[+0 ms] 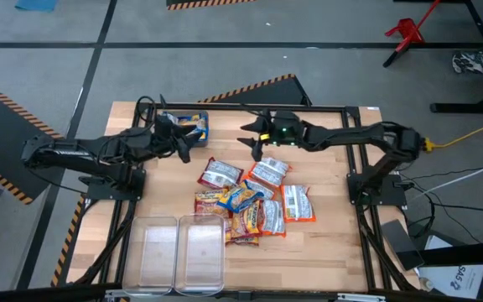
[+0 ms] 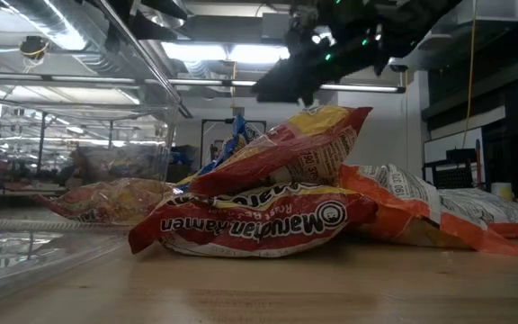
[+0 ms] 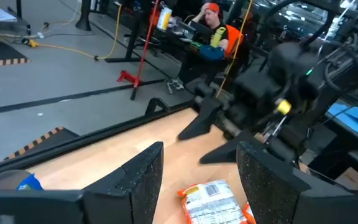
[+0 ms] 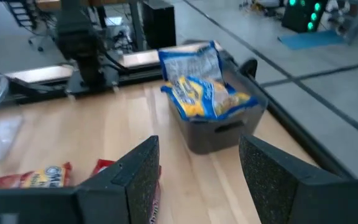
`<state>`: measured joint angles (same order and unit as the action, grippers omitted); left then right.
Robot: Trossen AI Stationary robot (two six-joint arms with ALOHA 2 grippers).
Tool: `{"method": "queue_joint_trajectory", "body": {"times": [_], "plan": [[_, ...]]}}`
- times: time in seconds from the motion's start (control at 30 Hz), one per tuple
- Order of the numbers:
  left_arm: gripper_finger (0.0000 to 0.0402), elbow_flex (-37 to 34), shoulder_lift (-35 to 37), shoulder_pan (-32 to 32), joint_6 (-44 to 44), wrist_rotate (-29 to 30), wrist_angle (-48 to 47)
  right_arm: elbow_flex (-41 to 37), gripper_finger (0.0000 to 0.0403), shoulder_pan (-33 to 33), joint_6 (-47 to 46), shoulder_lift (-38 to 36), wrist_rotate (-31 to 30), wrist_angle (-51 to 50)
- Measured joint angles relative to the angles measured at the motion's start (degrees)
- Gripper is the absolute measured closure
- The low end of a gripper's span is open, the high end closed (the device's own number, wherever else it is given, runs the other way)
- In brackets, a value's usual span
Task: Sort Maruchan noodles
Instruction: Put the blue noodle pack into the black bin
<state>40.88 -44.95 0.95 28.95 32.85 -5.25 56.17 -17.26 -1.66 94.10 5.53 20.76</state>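
A pile of Maruchan noodle packets (image 1: 254,197) lies flat at the table's middle, red-and-yellow and orange-and-white ones overlapping; it also shows in the low view (image 2: 286,198). A dark bin (image 1: 187,126) at the far left holds blue-and-yellow packets (image 4: 201,93). My left gripper (image 1: 182,149) is open and empty, beside that bin and left of the pile's far end. My right gripper (image 1: 252,141) is open and empty, above the table just beyond the pile's far edge, facing the dark bin (image 4: 219,127). An orange-and-white packet (image 3: 216,200) lies just ahead of my left fingers.
Two clear plastic bins (image 1: 183,252) stand side by side at the table's near edge, left of middle. A black metal frame (image 1: 355,109) runs around the table. Bare wood lies between the two grippers. A person (image 3: 210,25) sits in the room beyond the table.
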Motion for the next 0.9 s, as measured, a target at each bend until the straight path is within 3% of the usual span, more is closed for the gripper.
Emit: {"method": "queue_joint_trajectory", "body": {"times": [0.23, 0.47, 0.9], "plan": [[0.0204, 0.0, -0.02, -1.08, -0.12, 0.07, 0.14, 4.41, 0.0196, 0.0, -1.14, 8.78, -5.06, 0.4], [0.0204, -0.04, -0.02, -1.29, -0.57, 0.98, 0.11, 11.8, 0.0196, 0.0, -0.97, 13.63, -7.72, -9.14], [0.0205, -0.04, -0.02, -1.27, 0.42, 1.14, 0.15, 16.83, 0.0196, 0.48, 2.16, 15.54, -8.99, -6.95]]}}
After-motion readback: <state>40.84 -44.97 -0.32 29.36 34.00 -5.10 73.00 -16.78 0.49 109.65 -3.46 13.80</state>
